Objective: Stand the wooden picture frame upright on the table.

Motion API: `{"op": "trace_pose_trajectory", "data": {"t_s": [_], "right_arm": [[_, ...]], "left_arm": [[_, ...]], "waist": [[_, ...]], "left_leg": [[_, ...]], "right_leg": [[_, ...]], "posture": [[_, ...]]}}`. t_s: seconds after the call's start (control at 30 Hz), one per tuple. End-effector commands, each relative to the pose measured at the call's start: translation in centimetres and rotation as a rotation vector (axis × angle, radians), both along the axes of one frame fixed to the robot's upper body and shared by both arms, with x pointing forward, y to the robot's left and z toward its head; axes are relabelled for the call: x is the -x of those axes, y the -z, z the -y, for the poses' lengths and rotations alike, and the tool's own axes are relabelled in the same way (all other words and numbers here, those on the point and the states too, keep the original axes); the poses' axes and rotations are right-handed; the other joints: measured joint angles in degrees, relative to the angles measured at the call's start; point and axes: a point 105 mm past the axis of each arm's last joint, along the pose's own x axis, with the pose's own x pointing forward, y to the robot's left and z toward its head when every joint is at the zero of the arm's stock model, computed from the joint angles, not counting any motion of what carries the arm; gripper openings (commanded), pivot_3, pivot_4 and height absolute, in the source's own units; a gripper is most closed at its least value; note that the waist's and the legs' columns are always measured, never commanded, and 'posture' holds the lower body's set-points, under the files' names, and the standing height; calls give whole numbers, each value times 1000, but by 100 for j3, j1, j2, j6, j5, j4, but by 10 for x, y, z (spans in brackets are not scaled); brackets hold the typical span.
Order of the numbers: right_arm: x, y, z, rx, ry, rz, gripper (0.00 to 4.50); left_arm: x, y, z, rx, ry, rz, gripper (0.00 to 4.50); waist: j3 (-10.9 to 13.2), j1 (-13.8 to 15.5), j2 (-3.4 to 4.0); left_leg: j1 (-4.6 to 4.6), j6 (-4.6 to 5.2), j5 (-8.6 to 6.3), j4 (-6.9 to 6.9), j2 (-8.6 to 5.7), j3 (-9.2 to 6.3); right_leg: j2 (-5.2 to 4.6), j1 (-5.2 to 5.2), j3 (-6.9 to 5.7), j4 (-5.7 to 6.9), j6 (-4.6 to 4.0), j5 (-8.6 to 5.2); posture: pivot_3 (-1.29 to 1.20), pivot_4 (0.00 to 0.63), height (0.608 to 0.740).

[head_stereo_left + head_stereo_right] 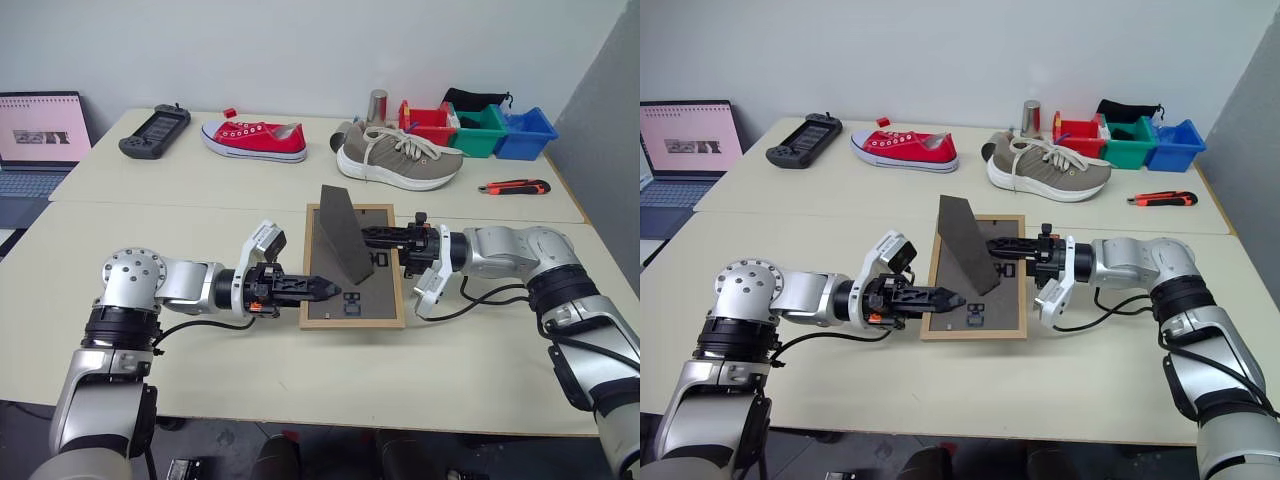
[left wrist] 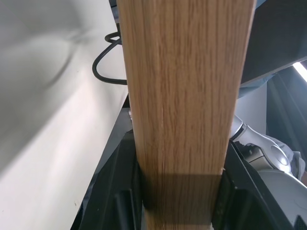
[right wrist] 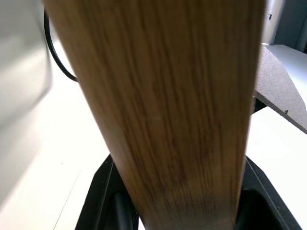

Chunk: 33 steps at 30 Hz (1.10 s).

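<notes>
Wood grain right up against my left wrist camera: the wooden picture frame [image 1: 354, 267], its light edge rail running straight between my two black fingers [image 2: 112, 191], which press on either side of it. My left pincer [image 1: 328, 289] is closed down on that rail, gripping the frame's left side at its near corner. Same story on the other wrist camera, where my right pincer [image 1: 372, 237] has the opposite rail clamped between its fingers [image 3: 103, 196], with the grey easel leg [image 3: 278, 93] off to one side.

From my head, the frame is face down in the air above the near half of the counter [image 1: 200, 180], dark grey back panel up, caught between both pincers that reach in level from left and right. Its easel leg stands up off the back like a steep wedge.

Beyond the seam across the counter, a red sneaker [image 1: 254, 138] and a grey-brown sneaker [image 1: 398, 157] lie side by side, with a black handheld console [image 1: 155, 131] further left. A red-and-black utility knife [image 1: 514, 187] lies to the right. At the far edge sit red, green and blue bins [image 1: 480, 129] and a metal cylinder [image 1: 377, 105]. A laptop [image 1: 38, 140] glows at far left.
</notes>
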Motion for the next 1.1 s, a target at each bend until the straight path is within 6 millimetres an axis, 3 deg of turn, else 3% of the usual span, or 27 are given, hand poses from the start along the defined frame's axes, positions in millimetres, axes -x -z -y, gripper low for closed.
{"op": "trace_pose_trajectory", "data": {"t_s": [0.03,0.4,0.7,0.77,0.97,1.1], "right_arm": [[4,-21,-3,-78,-34,59,1357],[0,-26,5,-127,2,45,1293],[-12,-17,32,-212,120,-170,1292],[-17,-18,31,-272,160,-302,1292],[-38,-30,3,-417,131,-1069,1292],[-54,-36,-10,-503,108,-1418,1292]], "left_arm": [[0,-5,0,-31,-11,63,2334],[-9,-14,-16,-61,-90,134,4482],[-25,-54,-64,-224,-305,495,4500],[-27,-58,-69,-283,-327,609,4500],[-45,-60,-87,-509,-450,1012,4500],[-52,-66,-90,-545,-523,1131,4500]], "waist": [[0,0,0],[0,-4,0],[1,-3,-4],[1,-4,-4],[3,-9,0],[3,30,0]], "left_leg": [[0,0,0,0,-1,0],[4,0,0,0,-2,1],[2,1,0,-1,0,3],[3,1,-1,-2,0,7],[19,2,-1,-5,10,6],[18,23,-11,-1,11,-1]], "right_leg": [[0,0,0,0,0,0],[0,3,2,0,0,0],[-2,6,1,-6,0,0],[-2,8,3,-8,0,0],[-3,32,-1,-12,-1,1],[1,30,-8,-7,-1,1]], "posture": [[0,150,740],[0,150,740],[0,150,740],[0,150,740],[0,150,740],[0,150,740]]}}
